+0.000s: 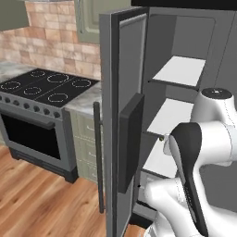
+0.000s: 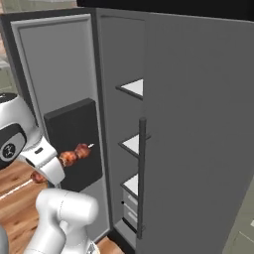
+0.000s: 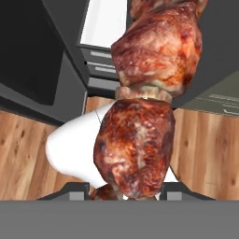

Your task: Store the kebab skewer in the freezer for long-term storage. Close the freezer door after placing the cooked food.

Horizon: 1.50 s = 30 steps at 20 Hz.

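Observation:
My gripper (image 2: 51, 168) is shut on the kebab skewer (image 2: 74, 154) and holds it in the air in front of the open freezer (image 1: 172, 114). Reddish-brown meat chunks (image 3: 136, 144) sit on both sides of my hand, and the thin stick's tip points toward the freezer opening. In the hand view the chunks loom large just above my gripper (image 3: 126, 193), hiding the stick. The freezer door (image 1: 121, 92) stands swung wide open to the left, its black dispenser panel (image 1: 131, 139) and long bar handle (image 1: 97, 157) in plain sight. White shelves (image 2: 133, 144) and grey drawers (image 2: 130, 208) show inside.
The fridge's plain right door (image 2: 198, 124) is closed, with its vertical handle (image 2: 142, 173) beside the freezer opening. A black stove (image 1: 46, 88) and a counter stand left of the open door. Wooden floor (image 1: 41, 203) lies below. My own white arm (image 1: 203, 139) blocks the lower right.

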### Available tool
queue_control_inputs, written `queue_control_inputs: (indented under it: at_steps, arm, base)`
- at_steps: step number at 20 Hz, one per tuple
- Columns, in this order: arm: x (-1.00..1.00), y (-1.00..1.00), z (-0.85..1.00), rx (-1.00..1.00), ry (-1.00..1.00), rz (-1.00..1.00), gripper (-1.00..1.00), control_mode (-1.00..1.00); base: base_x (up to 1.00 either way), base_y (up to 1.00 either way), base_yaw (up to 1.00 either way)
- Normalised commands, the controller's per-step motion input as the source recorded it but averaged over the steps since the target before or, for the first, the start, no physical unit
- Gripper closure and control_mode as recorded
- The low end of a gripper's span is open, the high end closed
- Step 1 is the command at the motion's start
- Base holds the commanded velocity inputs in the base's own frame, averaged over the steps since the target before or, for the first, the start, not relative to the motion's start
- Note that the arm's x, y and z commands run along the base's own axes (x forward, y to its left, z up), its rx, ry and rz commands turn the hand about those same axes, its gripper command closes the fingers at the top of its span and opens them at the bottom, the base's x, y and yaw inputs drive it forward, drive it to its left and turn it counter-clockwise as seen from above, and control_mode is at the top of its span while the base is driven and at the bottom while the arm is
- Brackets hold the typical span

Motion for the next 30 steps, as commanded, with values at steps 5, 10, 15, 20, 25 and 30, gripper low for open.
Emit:
queue_control_inputs:
  at_steps: [5,10,15,20,25,30]
  arm:
    - [0.00,0.00,0.00,0.00,0.00,0.00,1.00,1.00]
    - [0.00,0.00,0.00,0.00,0.00,0.00,1.00,1.00]
    - [0.00,0.00,0.00,0.00,0.00,0.00,1.00,1.00]
    - [0.00,0.00,0.00,0.00,0.00,0.00,1.00,1.00]
    - [0.00,0.00,0.00,0.00,0.00,0.00,1.00,1.00]
    - [0.00,0.00,0.00,0.00,0.00,0.00,1.00,1.00]
  base:
    - [0.01,-0.55,-0.03]
    - [0.19,-0.10,0.00]
    - [0.45,-0.10,0.13]
    - [0.43,-0.28,0.12]
    - [0.39,-0.03,0.00]
    - [0.57,0.00,0.00]
